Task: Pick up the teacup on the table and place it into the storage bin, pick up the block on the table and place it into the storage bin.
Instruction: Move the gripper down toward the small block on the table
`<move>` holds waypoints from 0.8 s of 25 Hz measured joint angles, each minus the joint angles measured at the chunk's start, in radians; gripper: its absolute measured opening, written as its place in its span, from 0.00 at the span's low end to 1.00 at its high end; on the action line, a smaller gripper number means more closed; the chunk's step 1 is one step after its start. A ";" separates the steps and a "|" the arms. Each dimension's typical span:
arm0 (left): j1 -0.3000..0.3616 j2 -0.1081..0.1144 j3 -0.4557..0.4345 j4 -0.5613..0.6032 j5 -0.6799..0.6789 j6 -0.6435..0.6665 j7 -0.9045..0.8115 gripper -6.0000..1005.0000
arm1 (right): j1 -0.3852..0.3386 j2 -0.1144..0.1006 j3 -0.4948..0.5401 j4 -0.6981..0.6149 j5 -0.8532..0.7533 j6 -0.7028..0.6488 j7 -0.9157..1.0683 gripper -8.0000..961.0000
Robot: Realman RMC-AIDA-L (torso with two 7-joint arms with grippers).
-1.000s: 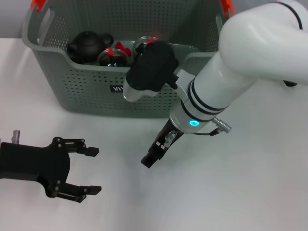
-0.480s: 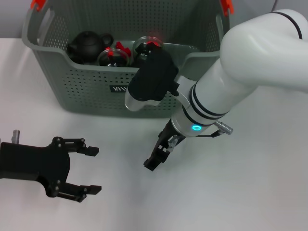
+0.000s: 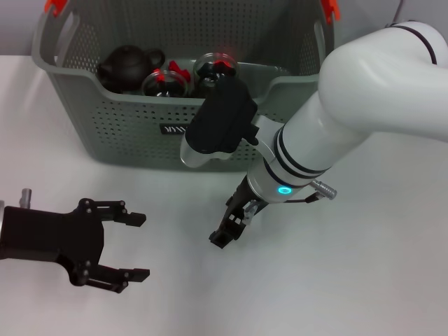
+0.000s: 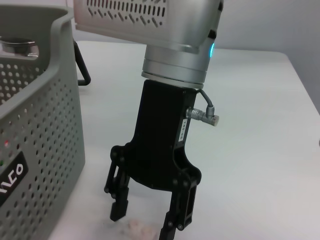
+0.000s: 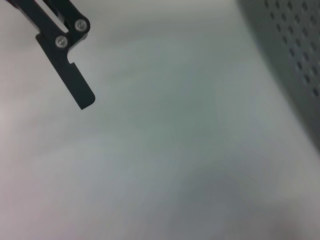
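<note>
While pointing at table (image 3: 364, 280), right claw (image 4: 148, 220) parted, empty.

The scene is lit brightly and evenly from above, and the white table (image 3: 364, 280) is rendered almost without texture. Only a faint, soft shadow is cast under the right gripper (image 3: 225, 231) at the lower centre of the head view. A glossy highlight is seen along the white arm shell at the upper right. The left wrist view is sharp at its centre, while the storage bin (image 4: 35, 150) at its left edge is slightly softened. The right wrist view is heavily blurred, with the bin wall (image 5: 295, 60) at the upper right out of focus and dim.
</note>
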 joint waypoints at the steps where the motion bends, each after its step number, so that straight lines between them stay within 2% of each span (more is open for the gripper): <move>1: -0.001 0.000 0.001 -0.002 0.000 -0.001 0.000 0.86 | 0.001 0.000 0.000 0.005 0.005 0.001 0.000 0.94; 12: -0.005 0.000 0.000 -0.005 0.000 -0.002 0.001 0.86 | 0.004 0.000 -0.008 0.017 0.020 0.009 -0.002 0.53; 20: -0.006 0.000 0.000 -0.006 0.000 -0.002 0.001 0.86 | 0.001 0.000 -0.009 0.021 0.020 0.015 -0.002 0.54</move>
